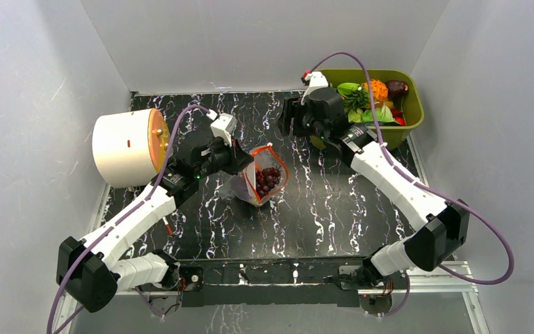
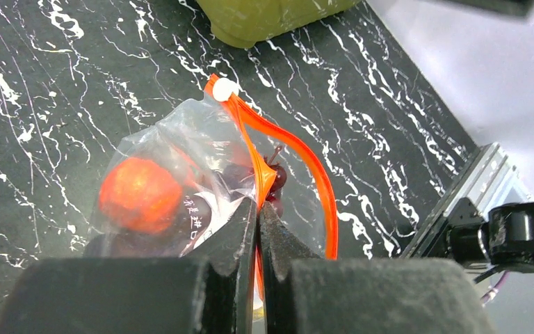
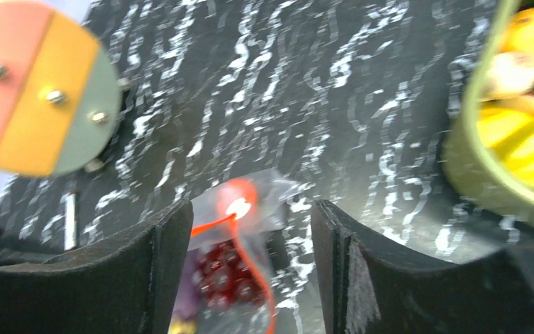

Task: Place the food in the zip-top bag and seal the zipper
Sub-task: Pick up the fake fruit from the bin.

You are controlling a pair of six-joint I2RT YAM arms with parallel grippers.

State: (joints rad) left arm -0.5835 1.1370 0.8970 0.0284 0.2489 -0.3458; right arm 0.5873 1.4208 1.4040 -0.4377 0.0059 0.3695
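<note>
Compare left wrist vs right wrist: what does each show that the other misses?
Left wrist only: left gripper shut on the zipper, and an orange-red round piece inside the zip-top bag. Right wrist only: right gripper open and empty, a coloured disc, and yellow food in the olive-green bin. Both: the bag, grapes, white slider, part of the bin.
</note>
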